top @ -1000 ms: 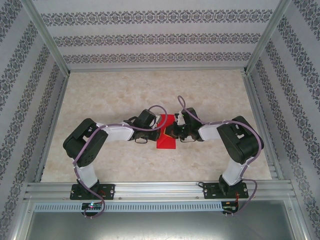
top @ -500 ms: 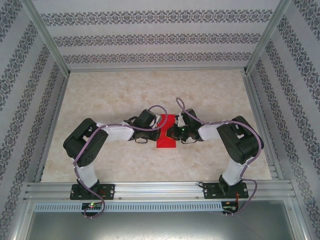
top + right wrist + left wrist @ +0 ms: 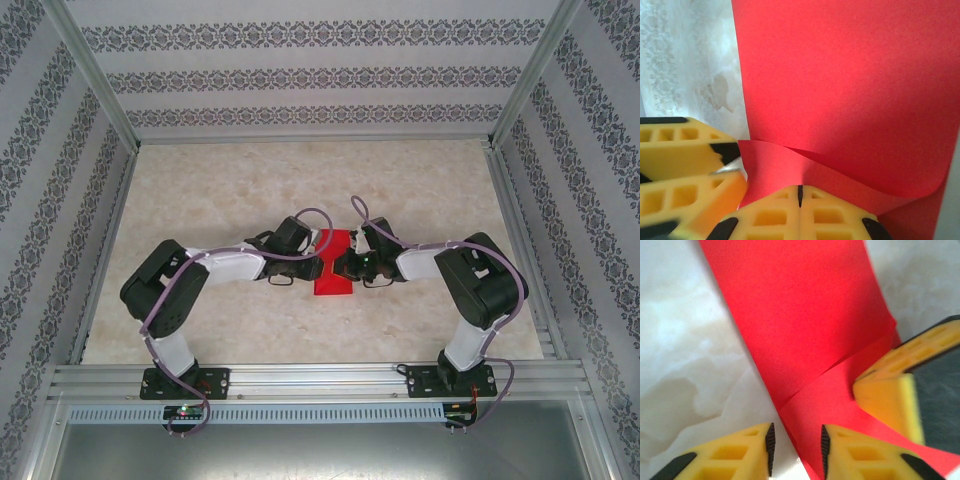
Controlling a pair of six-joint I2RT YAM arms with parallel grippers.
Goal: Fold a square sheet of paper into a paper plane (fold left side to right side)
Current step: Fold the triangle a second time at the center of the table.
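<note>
Paper (image 3: 333, 281) lies mid-frame in the overhead view, flat on the marbled table (image 3: 230, 190) between my two grippers. It is a narrow red strip with a flap creased across it. I judge it thin, light and limp. It should slide on the smooth top, buckle if pushed, and keep a crease wherever it is pinched, so I would take it by a free edge or corner and pin the rest. My left gripper (image 3: 796, 440), at the lower centre of its own view, stands partly open astride the paper's edge, holding nothing. My right gripper (image 3: 800, 192) is shut, its ribbed yellow tips down on the curling flap; whether a layer is nipped between them I cannot tell.
</note>
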